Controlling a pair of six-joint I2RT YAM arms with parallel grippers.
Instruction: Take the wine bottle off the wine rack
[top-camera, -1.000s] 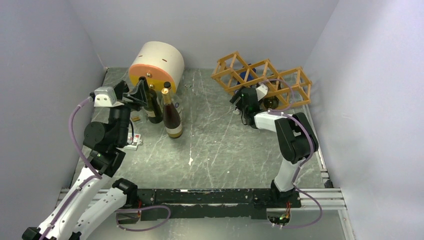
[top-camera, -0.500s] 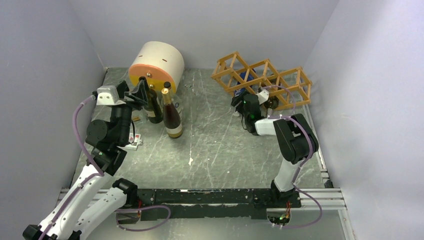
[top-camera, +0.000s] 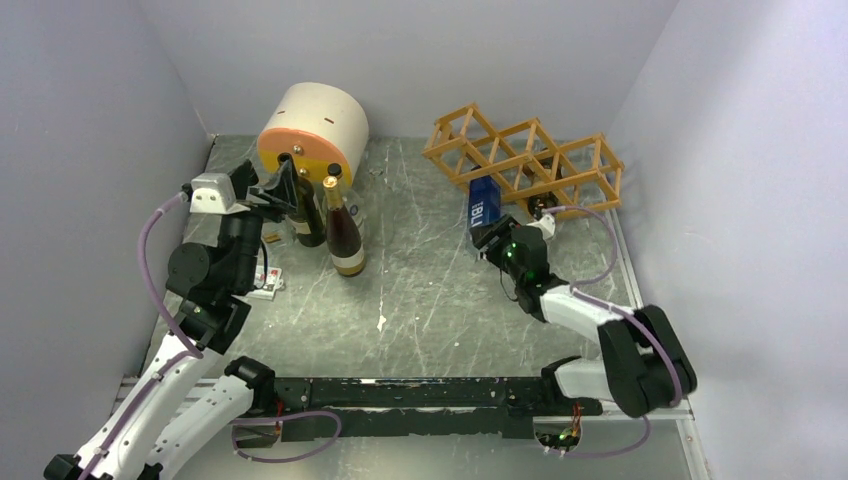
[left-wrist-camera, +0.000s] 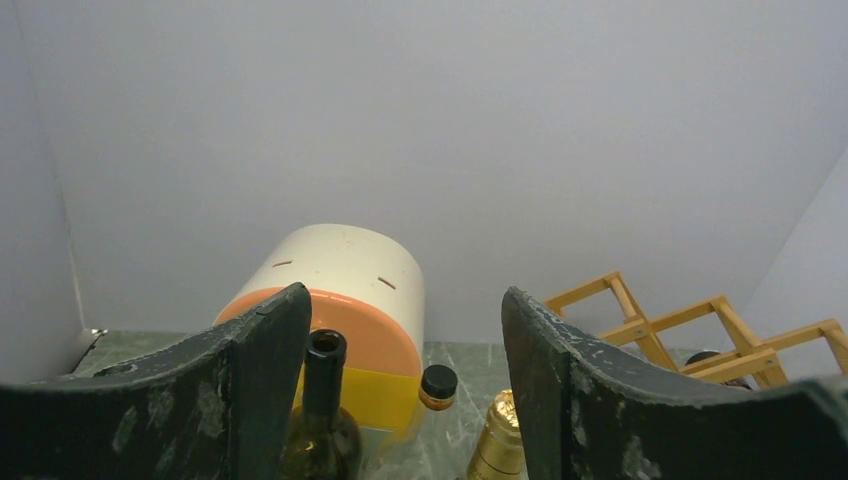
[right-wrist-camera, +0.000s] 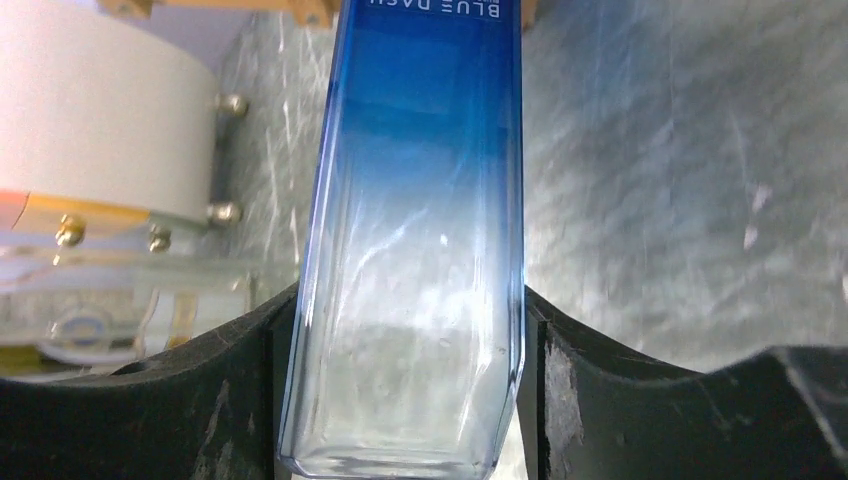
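Across the grey marbled table (top-camera: 430, 290), top view, items by size. Far L: cream-and-orange cylinder (top-camera: 315, 125) on its side, orange face toward the arms. Far R: wine rack (top-camera: 525, 150), a tan stick lattice w/ diamond cells, near the R wall. A dark bottle (top-camera: 543, 208) shows at its lower R part. R arm (top-camera: 600, 320) lies low, stretched from its base toward the rack's near L end. L arm (top-camera: 200, 270) stands raised by the L wall. Two dark upright bottles stand in front of the cylinder: green bottle (top-camera: 305, 215), mouth open, and gold-capped bottle (top-camera: 345, 235) just beside it.

Wine bottle (top-camera: 484, 208): square-section, blue fading to clear, lying lengthwise btwn rack and R gripper (top-camera: 492, 236). Its clear end sits in the gripper and its blue end reaches the rack's lower front sticks. Whether that end is inside a cell cannot be told. R wrist view: the bottle runs straight away from the camera w/ both fingers (right-wrist-camera: 240, 400) pressed on its opposite sides, i.e. clamped at the clear end.

L gripper (top-camera: 284, 188): L wrist view shows jaws spread wide, gripping nothing. The green bottle's mouth is just inside one finger (left-wrist-camera: 270, 350) and the gold cap is near the other. A clear black-capped bottle (left-wrist-camera: 438, 385) stands just behind the gold-capped one, at the cylinder's foot.
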